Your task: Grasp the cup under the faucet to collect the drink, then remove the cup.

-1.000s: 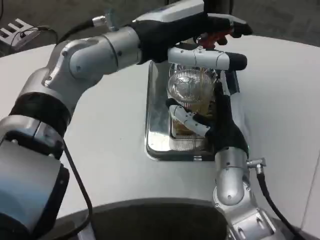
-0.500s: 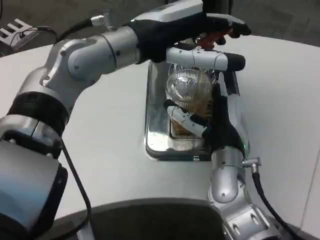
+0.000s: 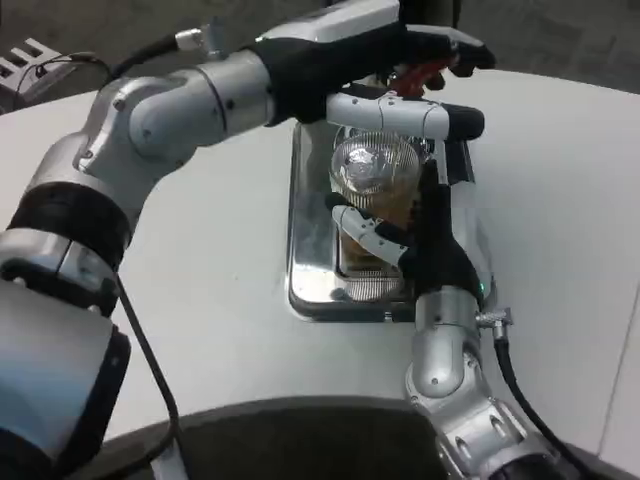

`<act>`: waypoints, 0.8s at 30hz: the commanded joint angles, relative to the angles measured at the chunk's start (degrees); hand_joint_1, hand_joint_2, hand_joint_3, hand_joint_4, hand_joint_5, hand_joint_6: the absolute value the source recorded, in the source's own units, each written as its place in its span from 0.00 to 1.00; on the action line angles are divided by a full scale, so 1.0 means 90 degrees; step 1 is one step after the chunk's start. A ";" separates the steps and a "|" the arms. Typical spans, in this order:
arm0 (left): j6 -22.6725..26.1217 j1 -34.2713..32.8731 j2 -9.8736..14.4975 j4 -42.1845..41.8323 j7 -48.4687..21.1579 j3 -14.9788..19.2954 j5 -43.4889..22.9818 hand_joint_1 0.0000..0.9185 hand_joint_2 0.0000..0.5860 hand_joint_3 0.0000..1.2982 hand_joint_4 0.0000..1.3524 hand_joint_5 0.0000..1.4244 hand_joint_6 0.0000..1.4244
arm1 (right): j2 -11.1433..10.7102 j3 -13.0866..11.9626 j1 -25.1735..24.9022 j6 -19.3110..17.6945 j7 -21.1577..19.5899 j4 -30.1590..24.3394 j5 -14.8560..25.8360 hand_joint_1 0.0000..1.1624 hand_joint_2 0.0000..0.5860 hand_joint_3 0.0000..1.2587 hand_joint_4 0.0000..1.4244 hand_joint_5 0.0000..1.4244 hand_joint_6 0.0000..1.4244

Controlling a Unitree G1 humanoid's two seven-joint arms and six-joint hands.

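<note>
Cup (image 3: 375,175) still resting, right robot hand (image 3: 415,235) closing around it, tray (image 3: 310,230) beneath

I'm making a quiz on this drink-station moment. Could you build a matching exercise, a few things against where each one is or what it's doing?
Things:
1. left robot hand
2. right robot hand
3. cup
4. metal tray

States:
A. lies on the white table
B. up at the red faucet handle
C. clear, with brown drink inside
D. closing around the cup

Pairs: 1-B, 2-D, 3-C, 4-A
</note>
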 commanded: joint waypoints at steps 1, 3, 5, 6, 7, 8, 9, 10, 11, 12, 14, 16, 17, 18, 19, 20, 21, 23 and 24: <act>0.0026 0.0077 0.0108 0.0077 -0.0162 -0.0080 0.0153 0.00 0.00 0.17 0.14 0.18 0.14 | 0.0406 0.0011 -0.0154 -0.0188 -0.0072 0.0290 0.0145 0.65 0.35 0.07 0.14 0.13 0.12; 0.0031 0.0090 0.0124 0.0079 -0.0154 -0.0068 0.0143 0.00 0.00 0.18 0.15 0.18 0.14 | 0.0432 0.0016 -0.0176 -0.0269 -0.0140 0.0375 0.0156 0.65 0.36 0.09 0.16 0.15 0.12; 0.0011 0.0112 0.0146 0.0077 -0.0163 -0.0043 0.0117 0.00 0.00 0.18 0.15 0.18 0.15 | 0.0476 -0.0011 -0.0199 -0.0336 -0.0217 0.0475 0.0202 0.66 0.37 0.11 0.17 0.16 0.12; 0.0008 0.0121 0.0154 0.0077 -0.0179 -0.0022 0.0094 0.00 0.00 0.18 0.15 0.18 0.15 | 0.0495 -0.0004 -0.0207 -0.0352 -0.0304 0.0514 0.0190 0.67 0.37 0.12 0.18 0.16 0.13; 0.0011 0.0127 0.0163 0.0078 -0.0180 -0.0003 0.0077 0.00 0.00 0.18 0.15 0.19 0.15 | 0.0525 -0.0009 -0.0217 -0.0348 -0.0399 0.0538 0.0189 0.67 0.37 0.13 0.18 0.17 0.13; 0.0015 0.0130 0.0168 0.0078 -0.0179 0.0010 0.0068 0.00 0.00 0.18 0.16 0.19 0.15 | 0.0556 0.0012 -0.0220 -0.0341 -0.0576 0.0553 0.0144 0.68 0.37 0.15 0.20 0.18 0.15; 0.0038 0.0140 0.0174 0.0082 -0.0193 0.0061 0.0015 0.00 0.00 0.19 0.16 0.19 0.15 | 0.0583 0.0020 -0.0226 -0.0334 -0.0690 0.0566 0.0128 0.68 0.37 0.16 0.21 0.19 0.15; 0.0053 0.0151 0.0183 0.0084 -0.0194 0.0114 -0.0034 0.00 0.00 0.19 0.16 0.19 0.15 | 0.0596 0.0035 -0.0235 -0.0335 -0.0764 0.0583 0.0132 0.69 0.37 0.17 0.22 0.19 0.16; 0.0067 0.0167 0.0190 0.0085 -0.0202 0.0182 -0.0094 0.00 0.00 0.19 0.16 0.20 0.15 | 0.0612 0.0042 -0.0237 -0.0351 -0.0839 0.0602 0.0159 0.69 0.38 0.18 0.23 0.20 0.16; 0.0081 0.0186 0.0193 0.0088 -0.0230 0.0264 -0.0169 0.00 0.00 0.19 0.16 0.21 0.15 | 0.0622 0.0047 -0.0241 -0.0361 -0.0879 0.0616 0.0189 0.70 0.38 0.20 0.24 0.22 0.17; 0.0132 0.0235 0.0198 0.0091 -0.0279 0.0491 -0.0383 0.00 0.00 0.19 0.16 0.21 0.15 | 0.0660 0.0070 -0.0232 -0.0385 -0.1028 0.0627 0.0198 0.70 0.38 0.24 0.27 0.24 0.18; 0.0177 0.0263 0.0197 0.0085 -0.0321 0.0651 -0.0524 0.00 0.00 0.19 0.16 0.21 0.15 | 0.0679 0.0092 -0.0198 -0.0397 -0.1158 0.0599 0.0196 0.71 0.40 0.27 0.30 0.27 0.20; 0.0191 0.0270 0.0201 0.0079 -0.0328 0.0722 -0.0575 0.00 0.01 0.19 0.16 0.22 0.15 | 0.0677 0.0107 -0.0188 -0.0389 -0.1196 0.0586 0.0194 0.72 0.39 0.28 0.32 0.28 0.20; 0.0199 0.0275 0.0204 0.0073 -0.0334 0.0765 -0.0608 0.00 0.01 0.18 0.16 0.22 0.15 | 0.0679 0.0105 -0.0172 -0.0406 -0.1205 0.0575 0.0220 0.72 0.39 0.30 0.33 0.29 0.21; 0.0227 0.0278 0.0203 0.0073 -0.0370 0.0864 -0.0693 0.00 0.01 0.18 0.17 0.23 0.15 | 0.0674 0.0114 -0.0160 -0.0397 -0.1221 0.0554 0.0226 0.72 0.39 0.32 0.35 0.30 0.22; 0.0249 0.0281 0.0206 0.0072 -0.0397 0.0952 -0.0755 0.00 0.01 0.18 0.17 0.23 0.16 | 0.0671 0.0128 -0.0146 -0.0384 -0.1249 0.0531 0.0223 0.73 0.39 0.34 0.37 0.32 0.22; 0.0264 0.0284 0.0210 0.0071 -0.0422 0.1023 -0.0808 0.00 0.01 0.18 0.17 0.24 0.16 | 0.0670 0.0129 -0.0124 -0.0389 -0.1272 0.0496 0.0230 0.73 0.39 0.36 0.39 0.34 0.23; 0.0289 0.0294 0.0216 0.0063 -0.0485 0.1131 -0.0884 0.00 0.01 0.18 0.17 0.24 0.16 | 0.0667 0.0131 -0.0094 -0.0405 -0.1306 0.0449 0.0246 0.74 0.38 0.38 0.42 0.37 0.24; 0.0291 0.0310 0.0219 0.0058 -0.0502 0.1200 -0.0940 0.00 0.01 0.18 0.17 0.24 0.16 | 0.0662 0.0135 -0.0084 -0.0403 -0.1317 0.0429 0.0251 0.74 0.38 0.40 0.44 0.39 0.26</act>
